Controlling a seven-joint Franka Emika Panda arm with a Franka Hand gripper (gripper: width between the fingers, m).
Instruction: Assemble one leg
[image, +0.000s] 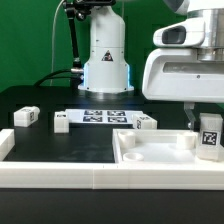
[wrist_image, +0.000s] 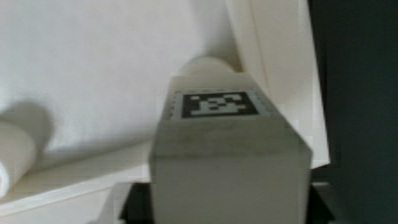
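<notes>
Leg (image: 209, 137) (wrist_image: 222, 140) clamped upright in gripper (image: 207, 125), above white panel (image: 160, 152).

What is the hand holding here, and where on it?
The hand holds one leg, a small white block with a marker, gripped at its upper end by its sides, over the large white panel.

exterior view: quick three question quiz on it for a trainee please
1. True or false: the claw holds a leg.
2. How many loose legs stand on the table?
3. The marker board lies: A) on the table near the robot base; B) on top of a loose leg; C) in the claw.

Key: 1 true; 2 three; 3 A.
</notes>
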